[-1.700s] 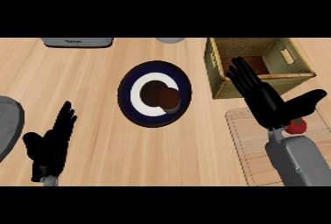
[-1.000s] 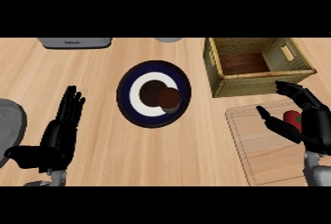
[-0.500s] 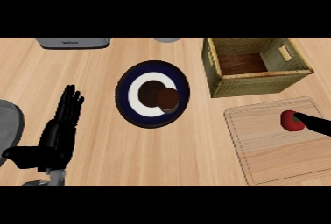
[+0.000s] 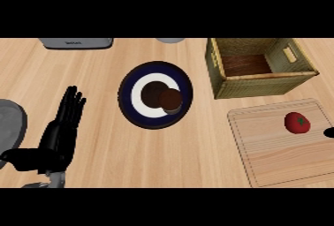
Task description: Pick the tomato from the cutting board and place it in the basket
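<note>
1. The left hand (image 4: 55,137) lies at the view's lower left with its fingers straight and close together, pointing up the counter and holding nothing. It is resting and takes no part in the step in hand.
2. To the right of that hand, well apart from it, sits a dark-rimmed plate (image 4: 133,84) with a brown round item on it. It is not part of the task.
3. Further right, up the counter, stands the basket (image 4: 261,86), open at the top with nothing visible inside.
4. The tomato (image 4: 297,122) sits on the cutting board (image 4: 274,150), toward the board's upper right and below the basket, untouched.
5. Only a black tip of the right hand (image 4: 329,132) shows at the view's right edge, just beside the tomato's lower right. Whether it is open or curled, I cannot tell.
6. By my judgement the pick is not yet done. The next move calls for the right hand to come in over the tomato and close round it.
</note>
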